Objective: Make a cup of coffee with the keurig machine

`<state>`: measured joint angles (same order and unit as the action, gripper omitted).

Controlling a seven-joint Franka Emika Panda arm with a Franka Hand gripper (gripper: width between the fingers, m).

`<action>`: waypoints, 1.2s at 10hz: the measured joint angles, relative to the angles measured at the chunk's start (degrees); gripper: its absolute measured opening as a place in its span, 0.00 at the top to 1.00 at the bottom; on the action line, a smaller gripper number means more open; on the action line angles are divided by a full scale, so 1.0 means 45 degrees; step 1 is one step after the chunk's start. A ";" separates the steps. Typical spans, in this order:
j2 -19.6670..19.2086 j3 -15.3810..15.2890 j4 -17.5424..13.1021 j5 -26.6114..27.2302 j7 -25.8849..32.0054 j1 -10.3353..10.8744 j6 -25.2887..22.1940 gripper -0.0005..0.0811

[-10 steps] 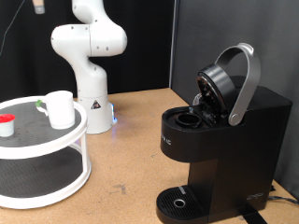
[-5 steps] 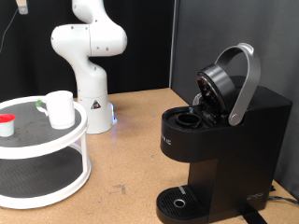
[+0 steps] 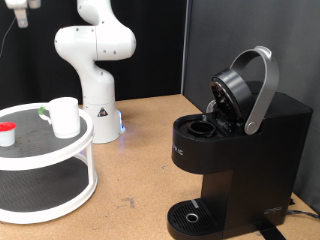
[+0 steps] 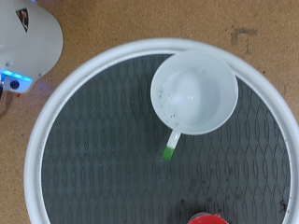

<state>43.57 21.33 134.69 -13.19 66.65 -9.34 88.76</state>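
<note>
The cup (image 3: 64,116) is a small white mug standing upright on the top tier of a round white stand (image 3: 88,141). In the wrist view the cup (image 4: 194,91) is seen from above, empty, with a pale green mark by its handle. The keurig machine (image 3: 262,160) is black, at the exterior view's right, with its grey-handled lid raised and the pod chamber open. The gripper (image 3: 16,9) shows only partly at the exterior view's top left, high above the stand. Its fingers do not show in the wrist view.
A small white pod with a red top (image 3: 7,133) sits on the stand left of the cup and shows at the wrist view's edge (image 4: 207,218). The stand's white rim (image 4: 35,140) rings a dark mat. The robot's white base (image 3: 97,100) stands behind on the wooden table.
The gripper has moved towards the exterior view's left along the top edge, now above the stand's left side. The cup, pod and machine have not moved.
</note>
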 joint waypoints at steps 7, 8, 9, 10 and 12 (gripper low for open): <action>-0.1105 0.1184 0.2664 -0.1276 -0.0623 -0.0160 0.4972 0.00; -0.1094 0.1183 0.2662 -0.1266 -0.0575 -0.0157 0.4912 0.00; -0.1094 0.1233 0.2666 -0.1233 -0.0371 -0.0155 0.4891 0.00; -0.1095 0.1359 0.2710 -0.1229 -0.0263 -0.0155 0.4977 0.00; -0.1205 0.1655 0.3022 -0.1245 -0.0254 -0.0156 0.5790 0.00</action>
<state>38.15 28.77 148.29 -18.79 65.51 -10.04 114.82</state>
